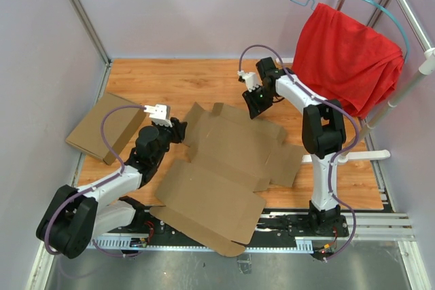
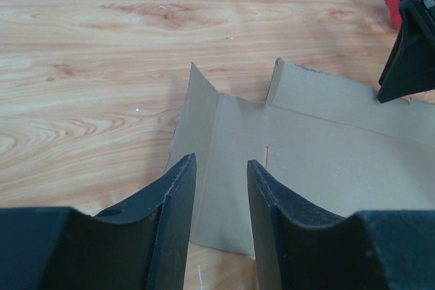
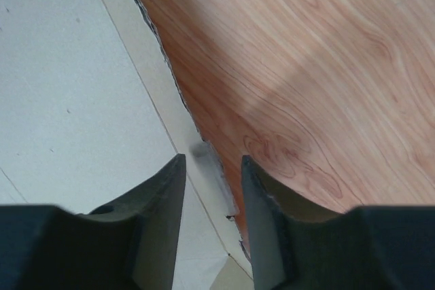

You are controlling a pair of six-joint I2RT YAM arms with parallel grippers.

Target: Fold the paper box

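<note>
**Top external: paper box lies unfolded, both grippers bare**

From overhead I see the paper box (image 1: 224,161) spread out nearly flat in the middle of the wooden table (image 1: 170,76). Its nearest panel reaches past the table's near edge by the arm bases. My left gripper (image 1: 178,129) sits at the sheet's left edge. In the left wrist view its fingers (image 2: 173,215) stand a little apart with nothing between them, above cardboard where two short flaps tilt up. My right gripper (image 1: 255,105) is at the sheet's far edge. Its wrist view shows the jaws slightly parted too, holding nothing, over bare wood and a pale surface. A closed tan box (image 1: 105,127) lies to the left, apart from the sheet. A red cloth (image 1: 346,56) hangs at far right.
</note>
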